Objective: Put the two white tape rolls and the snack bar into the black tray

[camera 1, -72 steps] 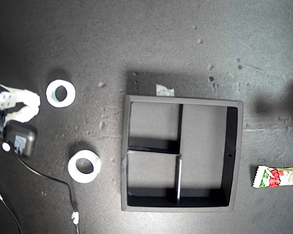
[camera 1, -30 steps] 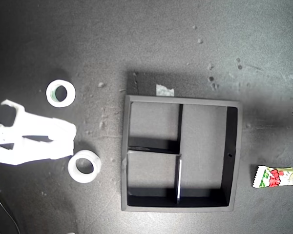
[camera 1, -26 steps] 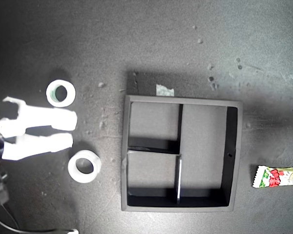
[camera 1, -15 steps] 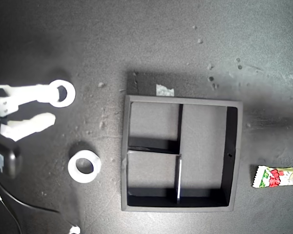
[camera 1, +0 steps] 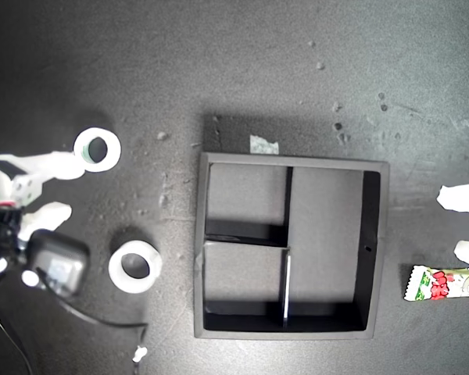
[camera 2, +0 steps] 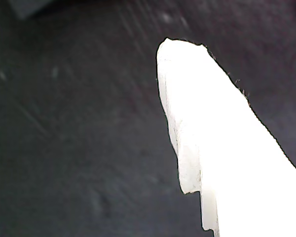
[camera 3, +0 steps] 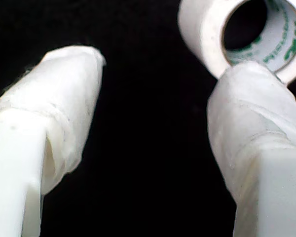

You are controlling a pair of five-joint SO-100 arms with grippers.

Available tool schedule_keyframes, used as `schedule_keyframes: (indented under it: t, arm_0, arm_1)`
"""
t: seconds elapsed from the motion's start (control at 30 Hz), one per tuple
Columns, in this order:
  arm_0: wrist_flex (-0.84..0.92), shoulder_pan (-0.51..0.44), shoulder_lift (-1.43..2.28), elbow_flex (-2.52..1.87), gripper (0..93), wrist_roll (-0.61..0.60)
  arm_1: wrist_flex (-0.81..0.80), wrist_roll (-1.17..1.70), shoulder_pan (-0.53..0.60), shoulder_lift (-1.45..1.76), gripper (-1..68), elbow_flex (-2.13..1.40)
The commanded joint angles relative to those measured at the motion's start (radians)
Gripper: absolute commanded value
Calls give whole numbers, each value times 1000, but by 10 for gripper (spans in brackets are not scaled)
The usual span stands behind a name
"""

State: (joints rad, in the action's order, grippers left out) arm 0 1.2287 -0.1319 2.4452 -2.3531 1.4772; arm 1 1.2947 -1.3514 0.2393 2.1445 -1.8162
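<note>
Nudging second gripper (camera 1: 55, 187) onto green-rimmed tape roll (camera 1: 97, 148), jaws apart, nothing gripped yet. Arriving near snack bar (camera 1: 447, 284): first gripper (camera 1: 467, 223), jaws apart.

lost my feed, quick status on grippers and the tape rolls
My second gripper open, one finger against the green-rimmed tape roll. My first gripper open above the snack bar. Black tray empty, path clear.

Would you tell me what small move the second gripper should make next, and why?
Probably a small sideways shift so the jaws straddle the green-rimmed tape roll, then close. My second gripper is open, but one finger overlaps the roll's edge while the other stands well clear, so the roll is not between them. The black tray is empty.
</note>
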Motion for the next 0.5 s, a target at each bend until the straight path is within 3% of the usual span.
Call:
schedule_keyframes:
  t: [0.0,0.17,0.47]
  arm_0:
    - [-2,-20,-77,63,170,66]
    - [-48,-5,-161,84,171,58]
    - [-91,46,-287,149,173,-20]
  arm_1:
    - [86,-209,54,-2,247,32]
    - [133,-410,114,-2,236,-2]
    - [95,-466,163,-2,232,-72]
